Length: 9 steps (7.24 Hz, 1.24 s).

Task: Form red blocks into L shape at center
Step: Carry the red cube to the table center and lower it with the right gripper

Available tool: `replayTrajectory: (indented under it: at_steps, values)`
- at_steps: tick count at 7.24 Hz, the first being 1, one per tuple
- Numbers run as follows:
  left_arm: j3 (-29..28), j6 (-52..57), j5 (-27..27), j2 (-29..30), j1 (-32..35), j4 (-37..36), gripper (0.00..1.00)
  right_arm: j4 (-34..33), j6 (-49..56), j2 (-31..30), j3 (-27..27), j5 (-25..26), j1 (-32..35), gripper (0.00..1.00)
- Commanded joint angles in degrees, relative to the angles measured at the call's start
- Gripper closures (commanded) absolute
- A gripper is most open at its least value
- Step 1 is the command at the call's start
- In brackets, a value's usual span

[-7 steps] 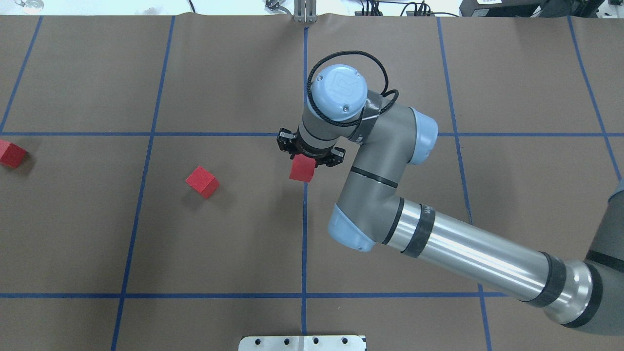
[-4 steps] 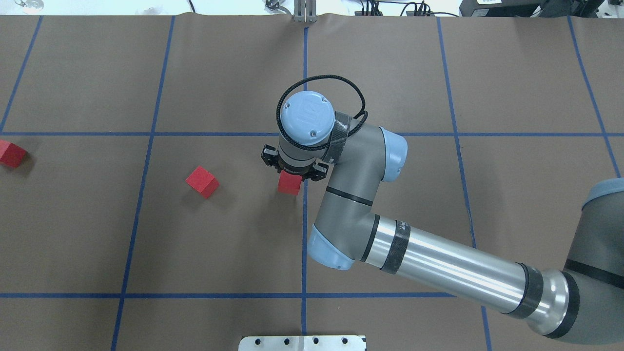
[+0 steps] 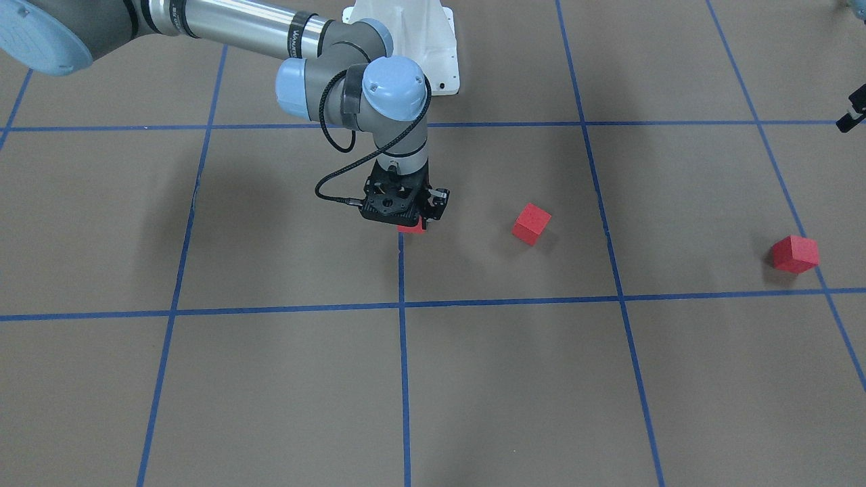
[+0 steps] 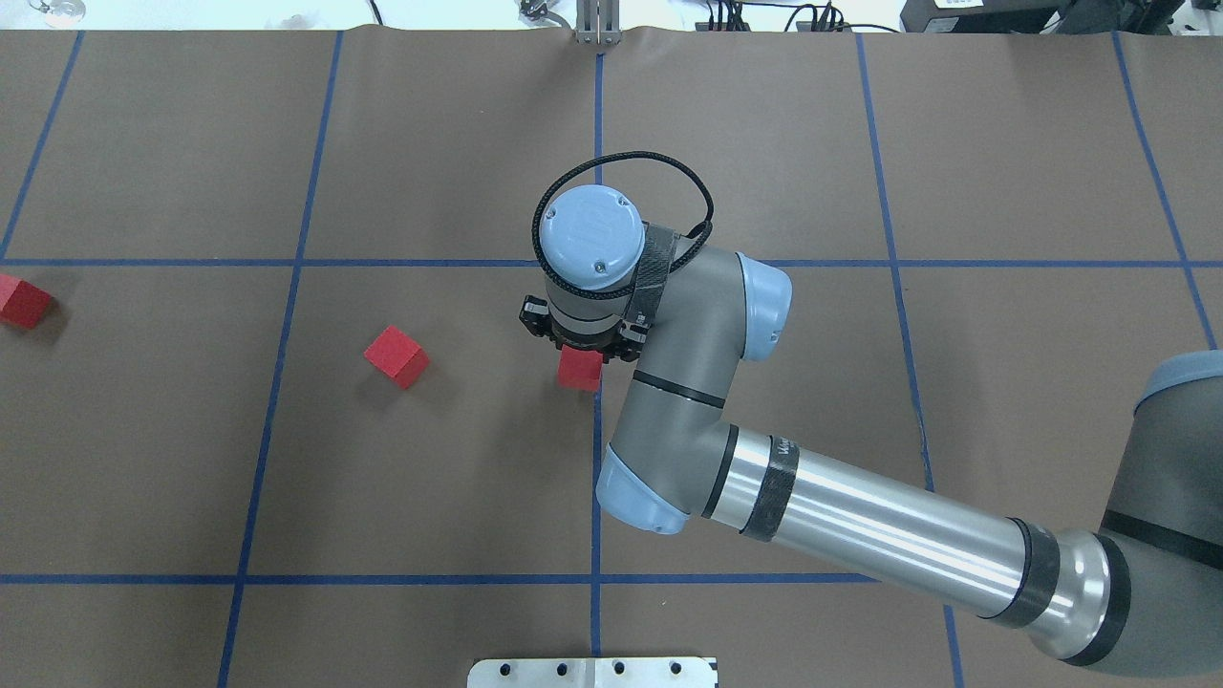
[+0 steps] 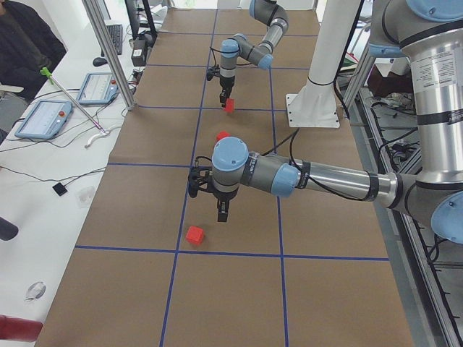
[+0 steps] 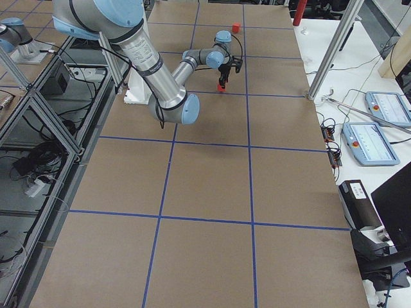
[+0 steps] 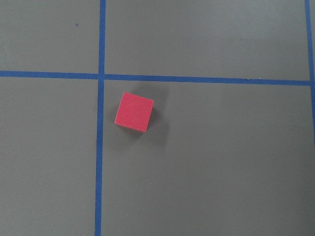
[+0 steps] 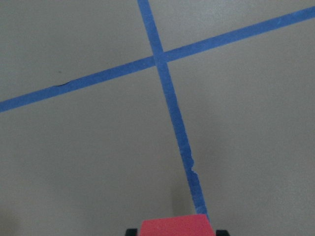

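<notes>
My right gripper [image 4: 582,352] is shut on a red block [image 4: 580,369] and holds it low over the center [image 4: 535,430], right at the middle vertical blue line. In the right wrist view the block [image 8: 176,227] sits between the fingertips [image 8: 131,231]. The front view shows the gripper [image 3: 408,222] on this block [image 3: 411,227]. A second red block [image 4: 396,356] lies left of it, tilted. A third red block [image 4: 23,301] lies at the far left; the left wrist view looks down on it [image 7: 134,111]. My left gripper [image 5: 222,212] hovers above it; I cannot tell whether it is open.
Blue tape lines divide the brown floor into squares. The white metal base [image 4: 592,672] is at the near edge by the robot. Desks with tablets and an operator [image 5: 22,43] are beyond the far side.
My right gripper has carried the red block left and toward the robot, and lowered it close to the floor by the middle line. The other two blocks have not moved.
</notes>
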<state>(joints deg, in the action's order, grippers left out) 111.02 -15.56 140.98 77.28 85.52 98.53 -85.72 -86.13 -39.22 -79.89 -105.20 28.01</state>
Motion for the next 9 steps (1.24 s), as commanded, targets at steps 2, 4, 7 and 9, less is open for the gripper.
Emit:
replayTrajectory:
  at_steps: [2, 4, 7, 9]
  values:
    - [0.08, -0.18, 0.0, 0.06, 0.0, 0.09, 0.0, -0.85, 0.79, -0.59, 0.09, 0.0, -0.33, 1.0]
    - [0.16, -0.18, 0.0, 0.06, 0.0, 0.09, 0.0, -1.55, 1.23, -0.51, 0.09, 0.17, -0.41, 1.0]
    - [0.16, -0.26, 0.0, 0.15, 0.0, 0.09, 0.0, -1.55, 1.85, -0.94, 0.0, 0.26, -0.59, 1.0]
    - [0.16, -0.18, 0.0, 0.24, 0.0, 0.17, 0.0, -1.55, 1.85, -1.29, -0.08, 0.7, -0.68, 0.01]
